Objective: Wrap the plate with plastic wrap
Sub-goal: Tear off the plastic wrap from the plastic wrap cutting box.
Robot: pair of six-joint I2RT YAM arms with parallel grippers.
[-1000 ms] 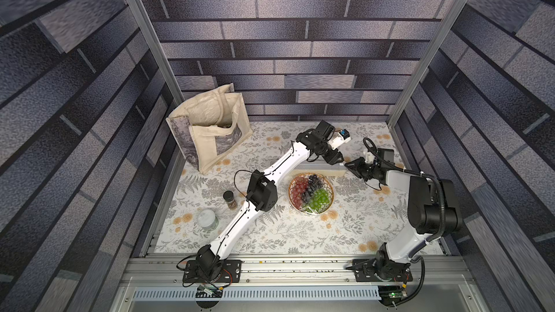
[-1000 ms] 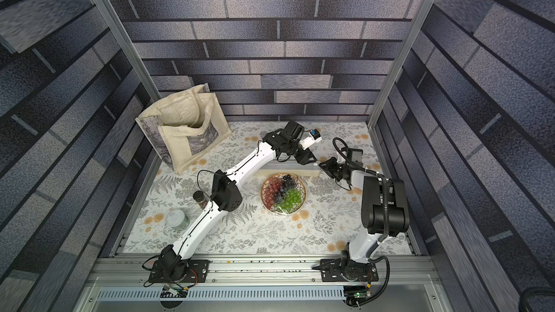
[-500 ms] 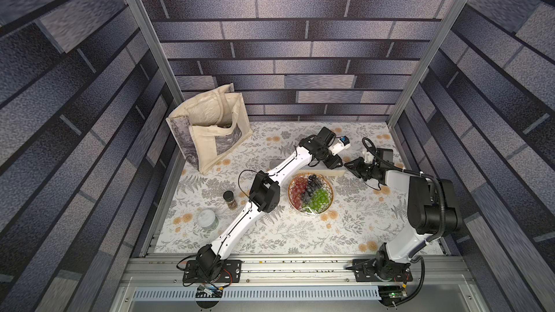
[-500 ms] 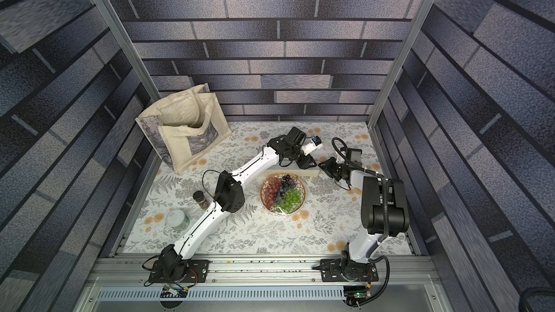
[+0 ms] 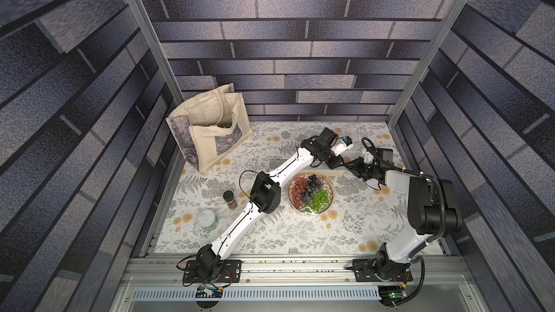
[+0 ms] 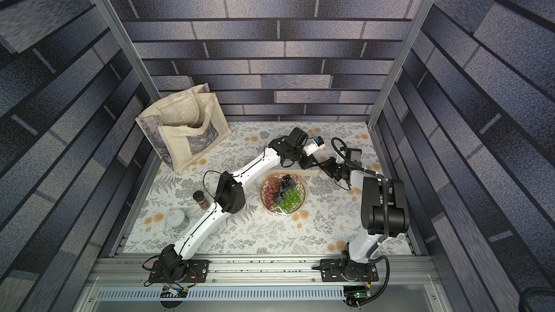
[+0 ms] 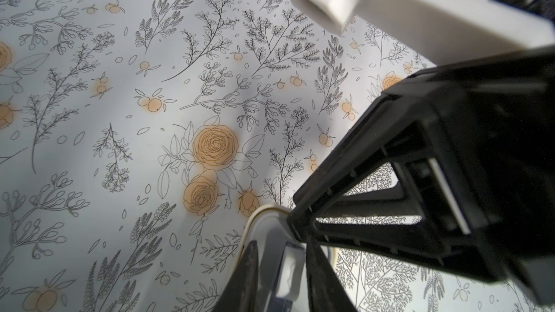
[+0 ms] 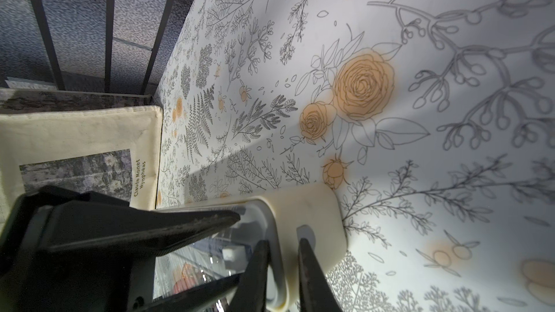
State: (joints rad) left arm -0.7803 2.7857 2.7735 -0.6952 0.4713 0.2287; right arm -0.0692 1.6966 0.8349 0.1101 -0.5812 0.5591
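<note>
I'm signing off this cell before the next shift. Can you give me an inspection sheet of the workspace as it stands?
Surface: floral cloth; no spill seen.
Job's things: plate of grapes mid-cloth; box of plastic wrap lying just behind it, partly under the left arm.
Clutter: tote bag upright at back left; dark-lidded jar and clear jar at front left, apart from the plate.
Grippers: left gripper straddles the box's end, grip unclear; right gripper is part open astride the box's end wall.
Cables: black loop at the left elbow, conduit along the right arm; neither seen snagged.
Surroundings: brick-pattern walls; metal rail in front.
</note>
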